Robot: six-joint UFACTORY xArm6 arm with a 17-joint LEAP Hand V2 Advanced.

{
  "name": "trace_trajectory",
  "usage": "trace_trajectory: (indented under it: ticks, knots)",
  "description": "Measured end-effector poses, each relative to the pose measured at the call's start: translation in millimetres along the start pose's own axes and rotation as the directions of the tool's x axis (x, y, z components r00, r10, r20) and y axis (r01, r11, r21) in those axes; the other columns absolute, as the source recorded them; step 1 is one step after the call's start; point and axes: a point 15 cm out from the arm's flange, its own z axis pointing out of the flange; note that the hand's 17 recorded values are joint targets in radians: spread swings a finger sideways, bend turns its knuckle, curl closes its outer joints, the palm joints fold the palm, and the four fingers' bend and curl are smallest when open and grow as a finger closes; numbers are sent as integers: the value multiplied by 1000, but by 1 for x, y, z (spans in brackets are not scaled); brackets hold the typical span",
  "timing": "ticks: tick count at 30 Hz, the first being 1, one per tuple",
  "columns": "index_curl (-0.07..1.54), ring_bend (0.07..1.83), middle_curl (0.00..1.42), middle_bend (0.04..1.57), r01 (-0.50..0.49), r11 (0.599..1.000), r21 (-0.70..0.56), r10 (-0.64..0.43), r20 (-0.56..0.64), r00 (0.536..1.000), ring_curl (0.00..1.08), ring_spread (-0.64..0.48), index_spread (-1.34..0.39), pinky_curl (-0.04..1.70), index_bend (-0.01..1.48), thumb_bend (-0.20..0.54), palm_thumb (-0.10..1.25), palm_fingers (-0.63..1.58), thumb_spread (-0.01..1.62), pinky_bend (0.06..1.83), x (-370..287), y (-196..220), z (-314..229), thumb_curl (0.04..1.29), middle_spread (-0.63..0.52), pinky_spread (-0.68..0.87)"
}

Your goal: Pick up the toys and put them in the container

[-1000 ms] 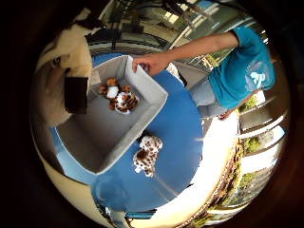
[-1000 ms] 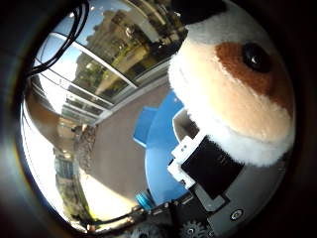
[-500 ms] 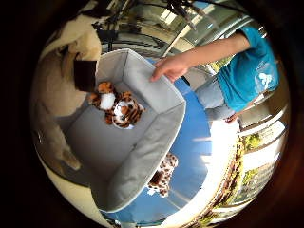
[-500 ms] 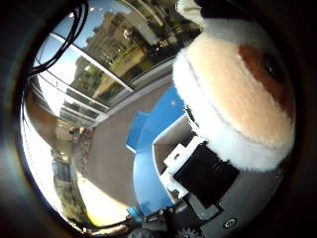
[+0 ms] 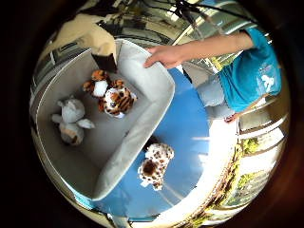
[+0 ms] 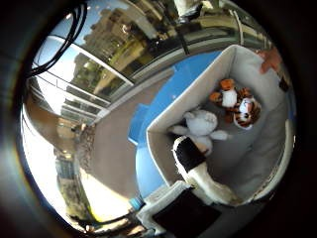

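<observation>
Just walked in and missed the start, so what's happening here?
A robot hand hangs over a grey bin on a blue table. A tiger toy and a grey plush lie inside. A spotted toy is on the table beside the bin. A person's hand holds the bin's rim.

Two toys, a tiger [image 5: 115,98] and a sloth [image 5: 71,118], lie in the container [image 5: 142,128]; a spotted toy [image 5: 154,165] lies outside, apparently touching its wall.
</observation>
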Motion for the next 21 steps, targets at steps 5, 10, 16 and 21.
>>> trace_trajectory:
  ticks: [5, 10, 16, 21]
  knots:
    - [558, 615, 377, 192, -17, 999, -30, 17, -9, 1000, 309, 289, -497, 502, 148, -33, 467, 5, 1114, 1010, 29, 30, -55, 404, 32, 520]
    - [477, 580, 364, 184, -47, 996, -69, 46, -25, 999, 298, 288, -457, 459, 166, -31, 472, 44, 1117, 970, 71, 76, -109, 378, 34, 527]
    - [422, 548, 351, 179, -87, 992, -94, 82, -55, 995, 291, 286, -426, 415, 184, -30, 477, 100, 1118, 915, 124, 121, -143, 359, 32, 524]
    - [397, 520, 341, 173, -136, 983, -127, 128, -67, 990, 288, 286, -407, 383, 191, -30, 479, 139, 1117, 881, 172, 159, -146, 349, 26, 520]
